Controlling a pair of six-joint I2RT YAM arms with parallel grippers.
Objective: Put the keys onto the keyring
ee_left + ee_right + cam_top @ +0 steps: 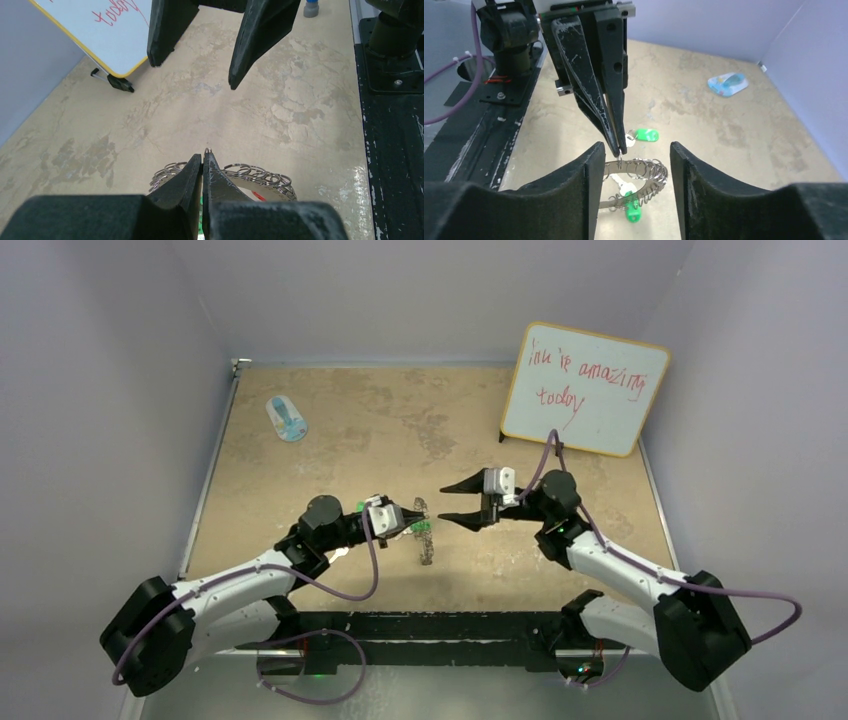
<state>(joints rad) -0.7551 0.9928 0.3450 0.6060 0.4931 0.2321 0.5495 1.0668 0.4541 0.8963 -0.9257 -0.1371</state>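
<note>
L hand (618, 149) is pinched tight, black tapered fingers pressed together, w/ a thin wire loop of the keyring (646, 172) nipped at the very tips. The keyring is a flat silver metal band w/ a round hole in the middle, its rim crowded w/ small wire loops like a coil. It hangs in the air btwn the two hands and looks tipped, pinched side up. R hand (443, 502) is spread wide, holding nothing. On my R wrist cam its matte black wedge fingers sit either side of the ring, not touching it. One green-tagged key (644, 135) lies flat just beyond the ring: glossy oblong plastic tag, small silver blade. A second green tag (632, 211) is at the ring's near rim; can't tell if it's threaded on. The surface (330, 455) is tan, mottled, worn-looking. A whiteboard (585, 388) w/ red scrawl leans at far right. The blue-and-white oval thing (287, 419) is far left, well apart.
</note>
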